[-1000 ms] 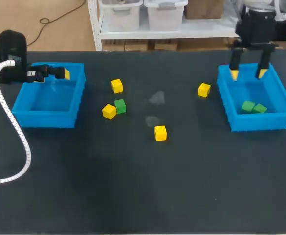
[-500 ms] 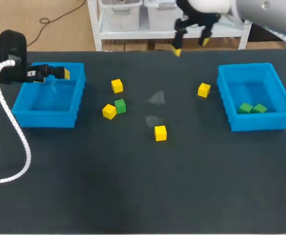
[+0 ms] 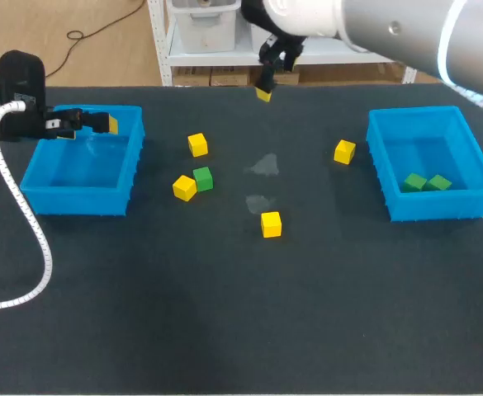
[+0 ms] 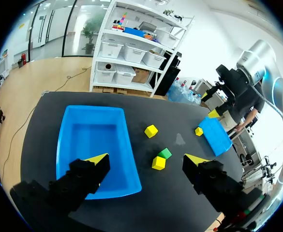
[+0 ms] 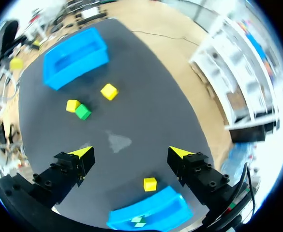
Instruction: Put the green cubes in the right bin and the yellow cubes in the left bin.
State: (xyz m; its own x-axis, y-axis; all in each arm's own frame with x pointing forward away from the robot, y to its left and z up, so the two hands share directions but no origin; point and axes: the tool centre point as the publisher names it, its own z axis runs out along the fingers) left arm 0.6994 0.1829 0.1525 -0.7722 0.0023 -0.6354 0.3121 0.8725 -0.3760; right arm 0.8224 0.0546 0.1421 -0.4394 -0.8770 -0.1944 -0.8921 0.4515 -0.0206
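Dark matte tabletop (image 3: 224, 322) fills the head view, with two pale smudges (image 3: 264, 165) near its middle. At its sides, well apart, sit the blue left bin (image 3: 76, 202) and the blue right bin (image 3: 435, 206).

Inside the right bin one green cube (image 3: 417, 180) lies just beside a second green cube (image 3: 439, 182). A third green cube (image 3: 202, 178) rests on the open surface, touching a yellow cube (image 3: 184, 187). Another yellow cube (image 3: 196, 144) sits beyond that pair, a lone yellow cube (image 3: 271, 223) lies toward the middle, and a fourth yellow cube (image 3: 344, 151) is near the right bin's outer wall.

My left gripper (image 4: 146, 159) hangs over the left bin's far rim, fingers spread with nothing between them. My right gripper (image 5: 130, 152) is high over the table's far edge, also spread and carrying nothing.

From the head camera I see only one of the right gripper's yellow tips, and that arm is cut off by the frame. The left wrist camera sees the right bin nearly edge-on, so I cannot make out its contents from there.
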